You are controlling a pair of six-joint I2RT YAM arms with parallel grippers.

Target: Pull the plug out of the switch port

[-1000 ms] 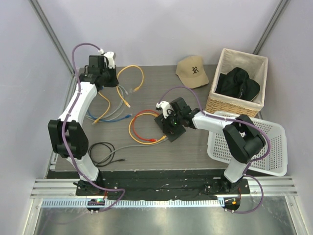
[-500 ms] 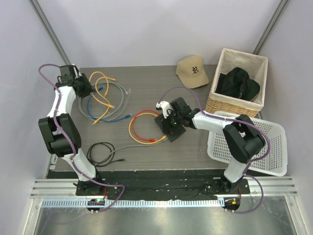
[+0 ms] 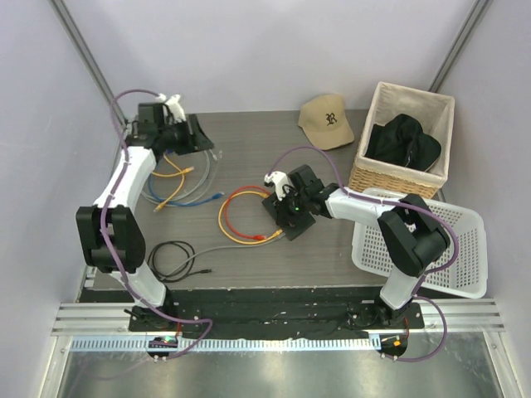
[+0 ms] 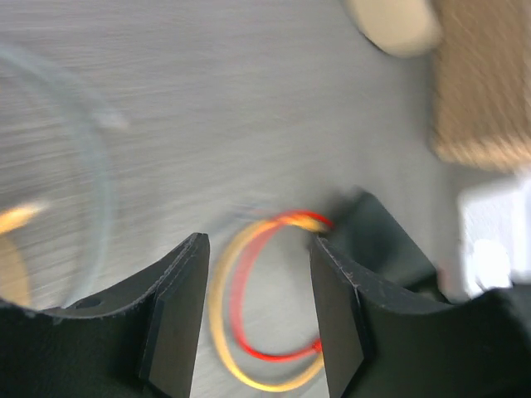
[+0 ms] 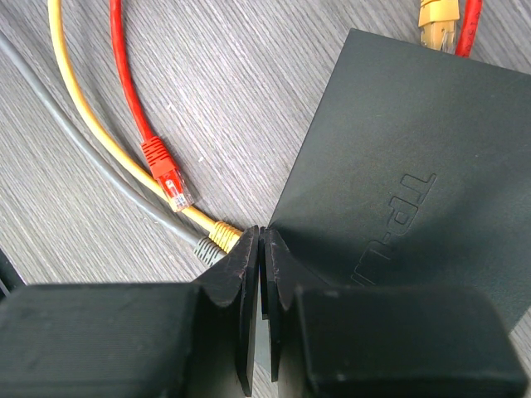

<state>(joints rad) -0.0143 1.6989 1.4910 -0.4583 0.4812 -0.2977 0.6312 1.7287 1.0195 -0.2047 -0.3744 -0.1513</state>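
1. The switch (image 5: 398,157) lies flat near the middle of the table (image 3: 249,149), slightly toward the right and near edges. We judge the chief hazard to be the box sliding or tipping along with the cable when the plug is drawn. A slipping hold-down or an unpressed latch tab would cause this.
2. The switch is a thin, matt black rectangle with raised lettering on its top. We expect so smooth a face to offer little grip.
3. The yellow plug (image 5: 437,21) sits in the side of the switch away from the right fingers (image 5: 251,249), with a red cable (image 5: 471,25) entering beside it. A loose red plug (image 5: 170,182), a loose yellow plug (image 5: 222,235) and a grey plug (image 5: 206,249) lie just beside the opposite corner. Seizing one of these by mistake is a second hazard.
4. The right fingers are closed to a thin slit at that corner. We cannot tell whether they pinch its edge.
5. The left fingers (image 3: 197,138) stand apart, holding nothing, over the far-left corner. The bundle of loose cables (image 3: 178,186) beneath them could snag.
6. A cap (image 3: 329,120) lies at the far edge and a wicker basket (image 3: 365,174) at the far-right corner.
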